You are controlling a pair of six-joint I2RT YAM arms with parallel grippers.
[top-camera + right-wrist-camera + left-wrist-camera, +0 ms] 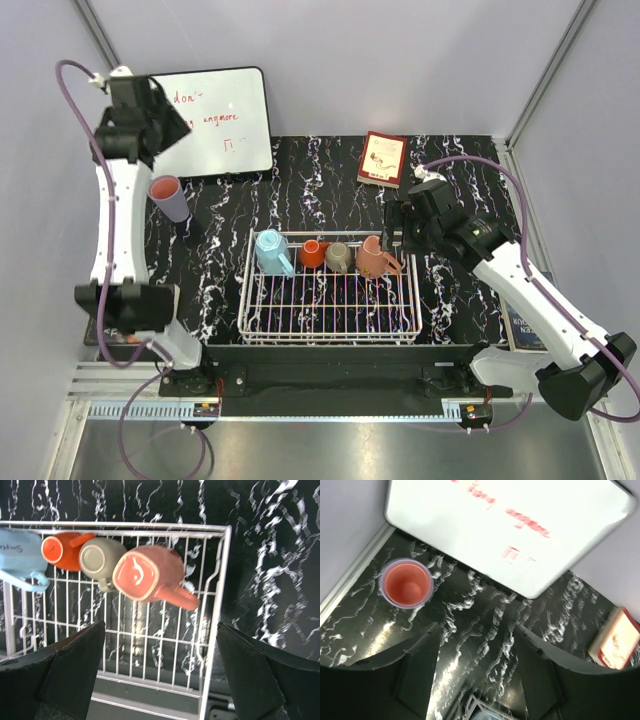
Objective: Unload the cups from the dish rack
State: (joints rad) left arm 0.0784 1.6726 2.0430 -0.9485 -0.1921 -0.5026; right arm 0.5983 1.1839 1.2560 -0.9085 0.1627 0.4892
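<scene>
- Rack (330,338): I count four mugs along its far side: blue (270,250), orange (313,254), grey (339,257), salmon (375,258).
- Lavender tumbler (176,208), pink inside, sits on the table beside the whiteboard (225,120).
- Left gripper (477,630): wide, empty.
- Right gripper (160,630): wide, empty, over the rack.

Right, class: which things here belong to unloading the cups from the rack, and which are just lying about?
Job: white wire dish rack; light blue plastic mug; orange-red mug; grey-olive mug; salmon-pink mug; lavender tumbler, pink inside.
Lying about: white whiteboard with red writing; red book; dark book at far right.
</scene>
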